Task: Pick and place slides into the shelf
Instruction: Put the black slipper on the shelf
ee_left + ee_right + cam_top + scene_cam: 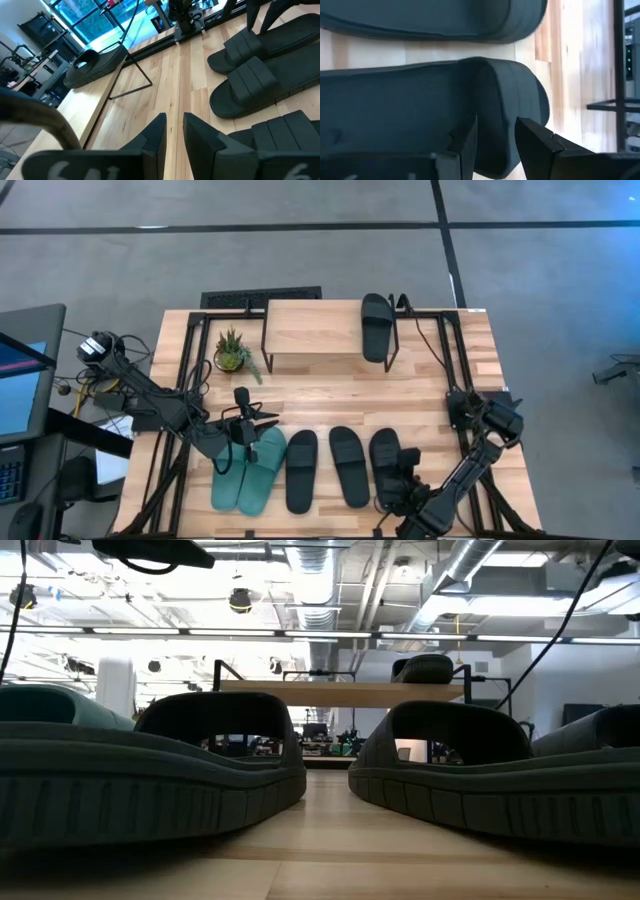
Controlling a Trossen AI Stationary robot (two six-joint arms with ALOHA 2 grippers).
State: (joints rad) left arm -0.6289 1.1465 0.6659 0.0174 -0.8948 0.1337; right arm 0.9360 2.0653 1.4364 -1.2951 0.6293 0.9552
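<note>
The shelf (315, 330) stands at the table's far middle, and one black slide (377, 325) lies on its right end. Along the near edge lie a teal pair (250, 470) and three black slides (301, 470), (347, 465), (385, 460), soles down. My right gripper (495, 137) is open and low over the rightmost black slide (420, 100), near its rounded end (530, 100). My left gripper (175, 135) hovers above the teal pair's far ends with a narrow gap and nothing between its fingers. My right gripper comes down slanting from the table's near right side, with its fingers (465, 140) on either side of the rear edge of the rightmost black slide's strap. Whether they touch the slide cannot be told. The slide lies flat on the table.
A small potted plant (232, 350) stands left of the shelf. Cables and black frame rails (440, 340) run along the table's sides. In the low view two black slides (150, 770), (480, 770) fill the foreground, with the shelf (345, 692) behind them.
</note>
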